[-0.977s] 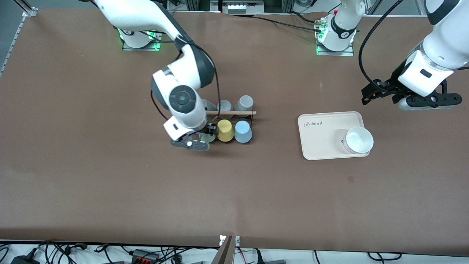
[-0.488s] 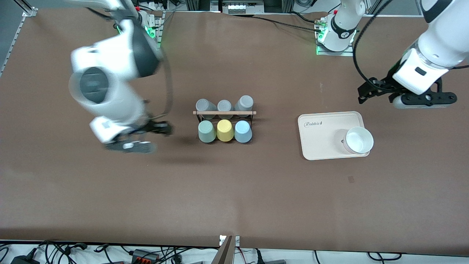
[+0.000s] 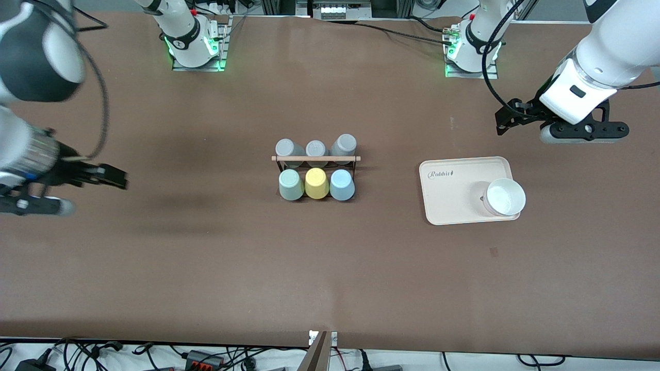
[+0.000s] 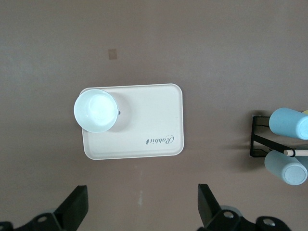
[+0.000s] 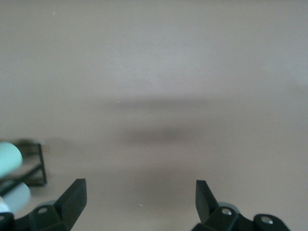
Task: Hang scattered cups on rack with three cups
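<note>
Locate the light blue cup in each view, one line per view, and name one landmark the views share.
Front view: the light blue cup hangs on the rack, at the end of the row toward the left arm, beside the yellow cup.
Left wrist view: at the picture's edge, on the rack.
Right wrist view: not clearly in it; only the mint-green cup is identifiable.
Shared landmark: the rack's black frame.

Cream tray with white bowl; yellow cup; three grey cups.
</note>
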